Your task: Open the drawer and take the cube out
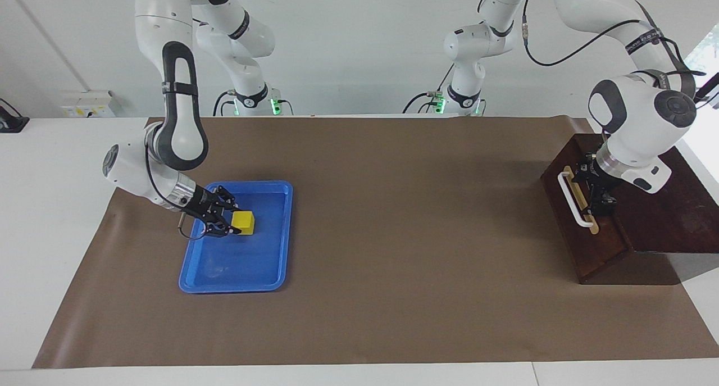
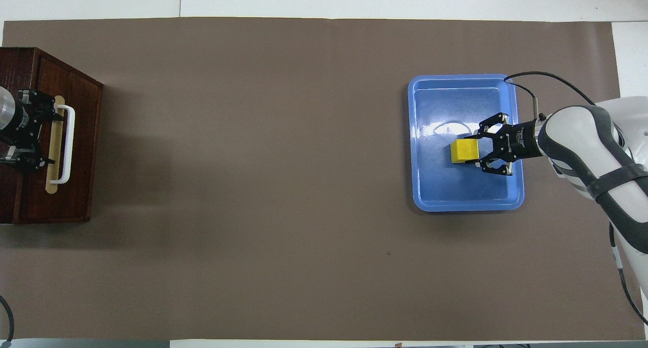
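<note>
Both arms low and extended, each at its own end of the table.
Left gripper [image 1: 596,192] points down from a bent wrist, elbow high, fingers spread as wide as they go. Right gripper [image 1: 227,224] reaches out nearly level from a low forearm, wrist tilted slightly down; its fingertips are about half open, closed on the yellow cube, outer links splayed to the sides.
</note>
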{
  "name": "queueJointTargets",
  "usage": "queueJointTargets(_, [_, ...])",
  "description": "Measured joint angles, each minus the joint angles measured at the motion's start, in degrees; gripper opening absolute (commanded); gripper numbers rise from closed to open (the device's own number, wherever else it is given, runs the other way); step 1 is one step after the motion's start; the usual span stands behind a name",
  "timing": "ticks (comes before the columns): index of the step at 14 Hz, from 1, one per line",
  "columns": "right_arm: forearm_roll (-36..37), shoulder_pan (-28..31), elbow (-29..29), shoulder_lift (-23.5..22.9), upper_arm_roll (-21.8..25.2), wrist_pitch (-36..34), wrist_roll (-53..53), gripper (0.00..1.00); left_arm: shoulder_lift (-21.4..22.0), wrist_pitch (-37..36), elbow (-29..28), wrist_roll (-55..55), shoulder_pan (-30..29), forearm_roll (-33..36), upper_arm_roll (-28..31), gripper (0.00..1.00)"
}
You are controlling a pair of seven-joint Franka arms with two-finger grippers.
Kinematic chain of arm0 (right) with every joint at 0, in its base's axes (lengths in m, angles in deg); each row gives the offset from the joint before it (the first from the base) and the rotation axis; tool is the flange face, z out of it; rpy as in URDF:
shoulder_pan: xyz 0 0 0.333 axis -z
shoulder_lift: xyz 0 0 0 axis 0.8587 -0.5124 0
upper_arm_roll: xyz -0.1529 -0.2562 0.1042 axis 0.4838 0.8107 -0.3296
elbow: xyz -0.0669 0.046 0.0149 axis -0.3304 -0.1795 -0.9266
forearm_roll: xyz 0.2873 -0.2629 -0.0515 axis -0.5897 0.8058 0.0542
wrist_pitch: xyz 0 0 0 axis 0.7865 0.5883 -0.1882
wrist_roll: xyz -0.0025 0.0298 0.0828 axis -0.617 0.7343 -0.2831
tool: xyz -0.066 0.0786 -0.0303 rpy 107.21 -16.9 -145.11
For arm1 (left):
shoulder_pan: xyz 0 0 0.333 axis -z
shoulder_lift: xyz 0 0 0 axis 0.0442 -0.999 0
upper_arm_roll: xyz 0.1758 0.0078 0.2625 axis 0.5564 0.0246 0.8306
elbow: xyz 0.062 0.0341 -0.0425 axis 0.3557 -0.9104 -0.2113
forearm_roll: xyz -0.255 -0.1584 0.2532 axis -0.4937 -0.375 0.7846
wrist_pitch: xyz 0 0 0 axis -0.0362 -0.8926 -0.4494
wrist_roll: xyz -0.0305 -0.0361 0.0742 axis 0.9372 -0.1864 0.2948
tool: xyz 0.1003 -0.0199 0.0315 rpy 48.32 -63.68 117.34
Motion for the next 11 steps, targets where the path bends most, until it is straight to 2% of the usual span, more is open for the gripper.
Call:
queueJointTargets(2, [0.0, 0.02, 0.0, 0.03, 0.0, 0.0, 0.0, 1.0, 0.0, 0.0, -0.01, 0.01, -0.18, -0.04, -0.19, 1.0])
queueJointTargets(6, [0.0, 0.59, -1.0, 1.3, 0.27, -1.09, 0.0, 1.0, 0.06, -1.0, 0.21, 2.82, -0.04, 0.17, -0.48, 1.0])
queueJointTargets(9, [2.31, 0.59, -2.47, 4.78, 0.51, -3.99, 0.38, 1.0, 1.05, -5.81, 2.75, 9.28, 0.14, 0.7, -0.89, 1.0])
queueJointTargets(11, [5.97, 0.56, -3.31, 7.9, 0.51, -6.92, 0.82, 1.0, 3.24, -9.67, 4.34, 15.5, 0.17, 0.68, -1.56, 1.0])
